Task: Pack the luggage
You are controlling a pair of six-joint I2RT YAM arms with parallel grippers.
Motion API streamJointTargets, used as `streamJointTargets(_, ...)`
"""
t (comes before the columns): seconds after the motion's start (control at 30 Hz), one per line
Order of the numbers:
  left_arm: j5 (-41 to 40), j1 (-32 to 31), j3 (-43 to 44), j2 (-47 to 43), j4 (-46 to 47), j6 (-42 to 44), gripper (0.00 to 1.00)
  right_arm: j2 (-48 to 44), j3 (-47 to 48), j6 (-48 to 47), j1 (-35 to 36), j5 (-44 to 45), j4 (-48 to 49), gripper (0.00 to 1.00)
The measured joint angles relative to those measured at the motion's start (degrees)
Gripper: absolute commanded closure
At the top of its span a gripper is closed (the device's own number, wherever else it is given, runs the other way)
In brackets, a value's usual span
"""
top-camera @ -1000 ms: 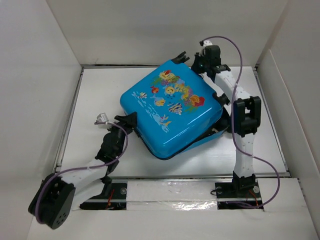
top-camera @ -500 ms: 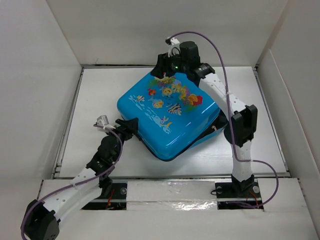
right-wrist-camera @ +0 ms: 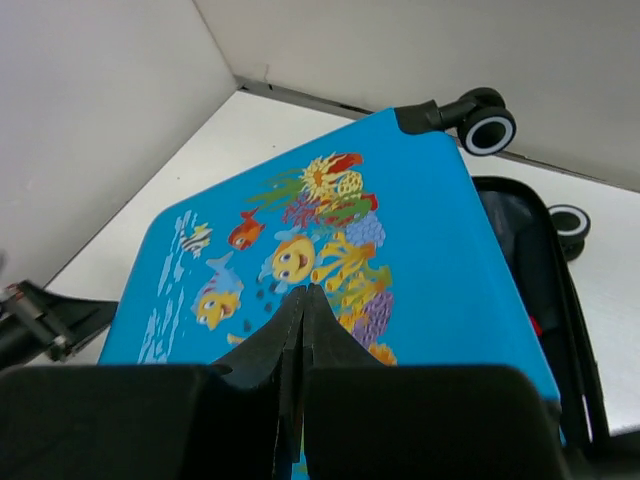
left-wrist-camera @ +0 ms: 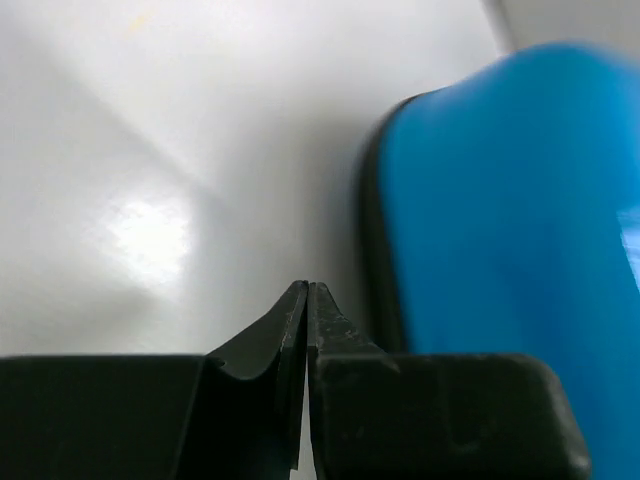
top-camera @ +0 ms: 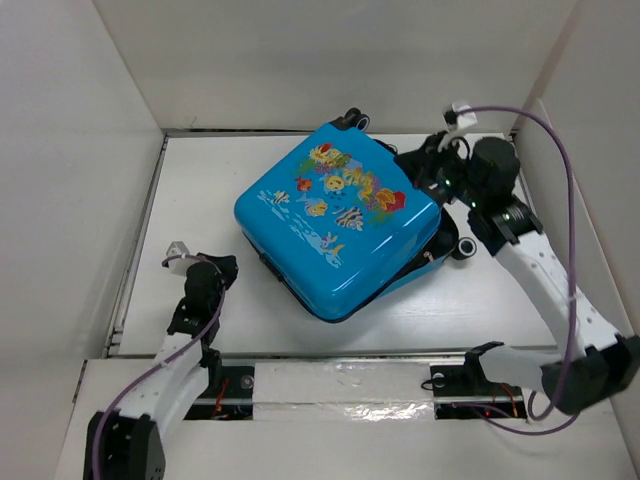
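The luggage (top-camera: 340, 225), a bright-blue hard-shell case printed with fish and coral, lies flat mid-table with its lid down but slightly ajar along the right side. There a dark lining and black wheels (right-wrist-camera: 487, 130) show. My left gripper (top-camera: 226, 266) is shut and empty, low on the table a short way left of the case's near-left corner; the blue shell (left-wrist-camera: 500, 200) fills the right of its wrist view. My right gripper (top-camera: 408, 162) is shut and empty, hovering above the lid's far-right part (right-wrist-camera: 420, 200), its tips (right-wrist-camera: 303, 292) pointing across the fish print.
White walls box in the table on the left (top-camera: 80, 200), back (top-camera: 330, 60) and right (top-camera: 590, 180). A taped strip (top-camera: 340, 380) runs along the near edge by the arm bases. A second wheel (top-camera: 462, 250) sticks out on the case's right side.
My left arm has drawn back from the case's left corner and shut. My right arm has risen higher above the lid's far-right part and is shut. The case has barely moved.
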Motion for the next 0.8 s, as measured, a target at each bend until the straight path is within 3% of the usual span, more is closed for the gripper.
streamJointTargets(0.13, 12.02, 7.23, 0.11, 16.68, 6.75, 1.09, 1.00, -11.02, -11.65, 1.07, 0.66, 1.75, 3.45, 1.00)
streamJointTargets(0.27, 18.93, 4.72, 4.17, 31.26, 11.93, 1.64, 1.00, -17.44, -19.21, 2.29, 1.03, 5.33, 3.76, 1.00)
streamJointTargets(0.5, 25.14, 1.51, 13.44, 50.21, 26.10, -1.38, 1.00, -27.12, -29.55, 6.99, -1.68, 19.30, 1.68, 0.97)
streamJointTargets(0.6, 23.78, -0.09, 13.44, 51.30, 29.86, -3.26, 1.00, -28.85, -32.85, 9.57, -6.51, 21.92, 0.74, 0.51)
streamJointTargets(0.63, 22.77, -0.70, 13.55, 50.66, 29.92, -3.23, 1.00, -28.92, -33.66, 10.34, -8.90, 21.66, 0.57, 0.25)
streamJointTargets(0.73, 19.47, -2.34, 14.97, 47.19, 27.98, -2.71, 1.00, -27.96, -34.93, 12.55, -16.44, 18.64, 0.90, 0.00)
streamJointTargets(0.8, 17.79, -2.95, 16.13, 44.26, 27.61, -1.95, 1.00, -24.98, -34.51, 14.12, -21.75, 14.19, 2.14, 0.00)
